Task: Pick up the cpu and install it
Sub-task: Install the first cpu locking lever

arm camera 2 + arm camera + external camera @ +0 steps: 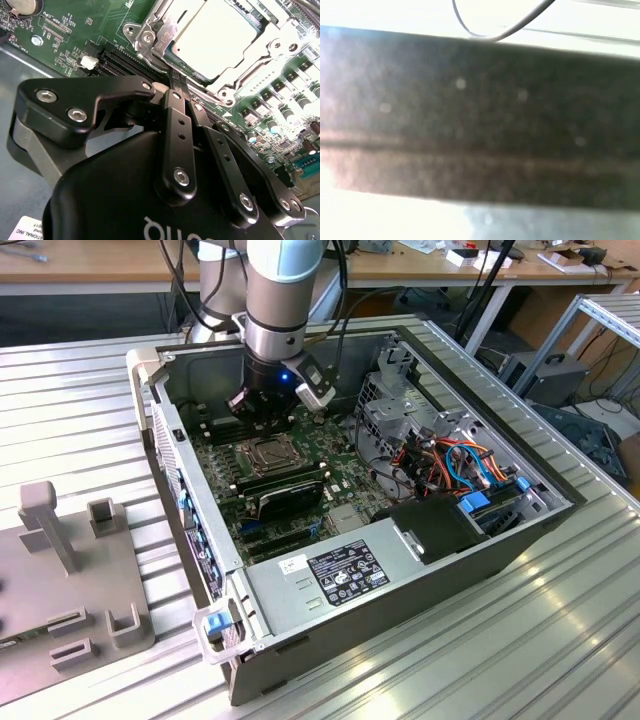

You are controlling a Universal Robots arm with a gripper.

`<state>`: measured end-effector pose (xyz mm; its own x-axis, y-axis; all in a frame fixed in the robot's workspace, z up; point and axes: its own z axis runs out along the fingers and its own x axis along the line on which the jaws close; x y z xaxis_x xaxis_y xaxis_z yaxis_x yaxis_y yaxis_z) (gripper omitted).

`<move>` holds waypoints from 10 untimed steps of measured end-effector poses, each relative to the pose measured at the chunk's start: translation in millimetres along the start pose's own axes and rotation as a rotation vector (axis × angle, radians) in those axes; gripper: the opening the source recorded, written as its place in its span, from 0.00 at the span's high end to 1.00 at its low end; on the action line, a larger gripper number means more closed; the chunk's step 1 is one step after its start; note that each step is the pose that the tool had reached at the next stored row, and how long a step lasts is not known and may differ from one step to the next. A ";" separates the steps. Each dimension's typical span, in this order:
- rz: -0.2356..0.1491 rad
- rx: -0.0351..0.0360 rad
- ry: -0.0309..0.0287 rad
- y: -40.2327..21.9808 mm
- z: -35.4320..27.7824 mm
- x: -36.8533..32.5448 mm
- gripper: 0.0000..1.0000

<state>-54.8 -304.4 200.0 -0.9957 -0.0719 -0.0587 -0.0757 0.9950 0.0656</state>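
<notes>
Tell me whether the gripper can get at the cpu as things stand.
Probably not for a grasp: the cpu sits in its socket under the metal frame, which overlaps its edges. The gripper, fingers together, hovers beside that frame.

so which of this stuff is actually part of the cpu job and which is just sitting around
Part of the job:
- cpu, seated in the socket frame
- gripper, jaws closed together beside the socket
- motherboard

Just lying about:
- grey fixture block on the table at the exterior view's left
- power supply
- drive cage and cables
</notes>
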 end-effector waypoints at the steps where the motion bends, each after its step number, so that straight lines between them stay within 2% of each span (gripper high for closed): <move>1: 0.000 -0.0004 -0.0003 0.1 -0.6 -0.1 0.89; 10: 0.000 0.0002 0.0001 0.8 -11.9 -0.7 0.89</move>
<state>-54.7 -304.3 211.9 -0.9957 -0.0719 -0.0586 -0.0757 0.9950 0.0655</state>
